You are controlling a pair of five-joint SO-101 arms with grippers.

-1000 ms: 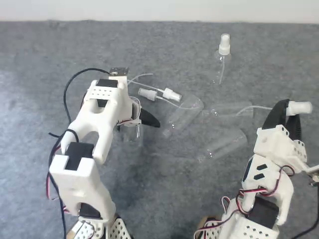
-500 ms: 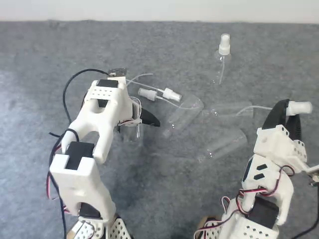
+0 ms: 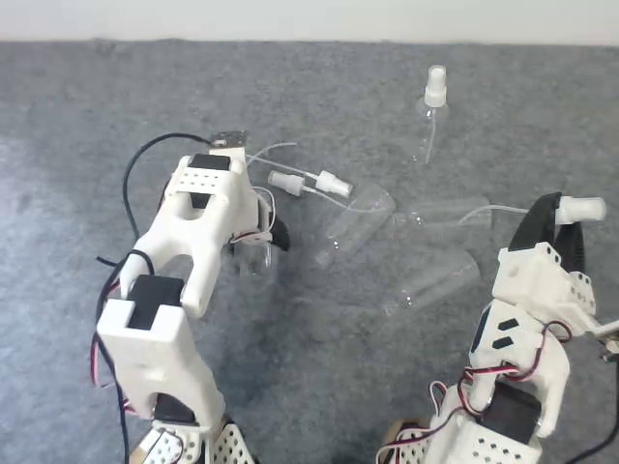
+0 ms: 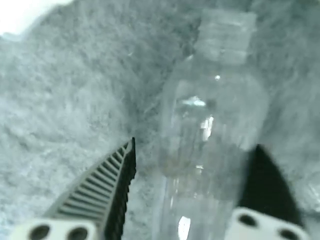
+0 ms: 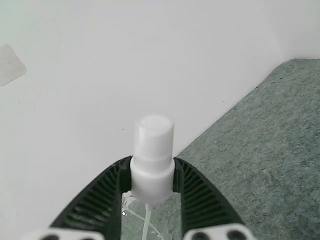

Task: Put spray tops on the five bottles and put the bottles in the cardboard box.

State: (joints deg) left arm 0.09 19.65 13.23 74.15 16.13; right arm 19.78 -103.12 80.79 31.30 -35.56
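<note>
One capped bottle (image 3: 431,114) is standing far off — four are waiting topless, none boxed. Left gripper (image 4: 194,147) is straddling a lying bottle (image 4: 215,100), jaws apart; right gripper (image 5: 151,167) is pinching a spray top (image 5: 154,135) aloft.

**Item count**

Bottles: 5 in sight – capped bottle (image 3: 427,128), four open lying bottles (image 3: 353,227) (image 3: 450,211) (image 3: 432,278)
Spray tops: 4 in sight – fitted spray top (image 3: 436,85), two loose spray tops (image 3: 285,182) (image 3: 335,184), held spray top (image 3: 581,208)
Arms: 2 – left arm (image 3: 193,242), right arm (image 3: 532,290)
</note>
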